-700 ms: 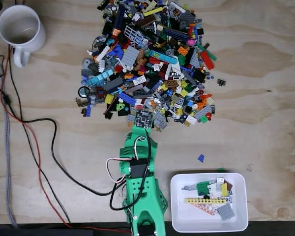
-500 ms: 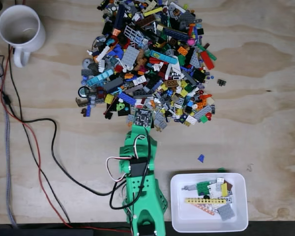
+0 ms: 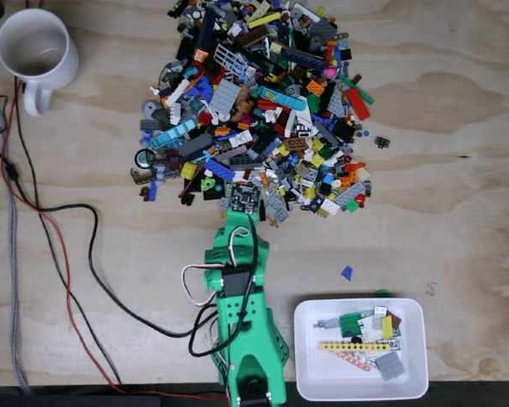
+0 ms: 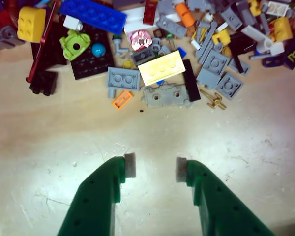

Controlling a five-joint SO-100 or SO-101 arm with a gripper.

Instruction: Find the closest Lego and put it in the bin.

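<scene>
1. Since a moment ago I have reached further forward: in the fixed view my green arm [image 3: 240, 314] now stretches closer to the Lego pile [image 3: 259, 106], and the wrist board overlaps its near edge.
2. That puts the nearest pieces within reach. I judge the grey plate [image 4: 166, 94] at the pile's rim, just beside the pale yellow plate [image 4: 162, 68], the closest candidate.
3. My fingers [image 4: 153, 167] stand apart, holding nothing, low over bare table [image 4: 265, 147] just short of that rim.
4. The bin [image 3: 360, 348] sits right of my base in the fixed view, already holding several pieces.
</scene>
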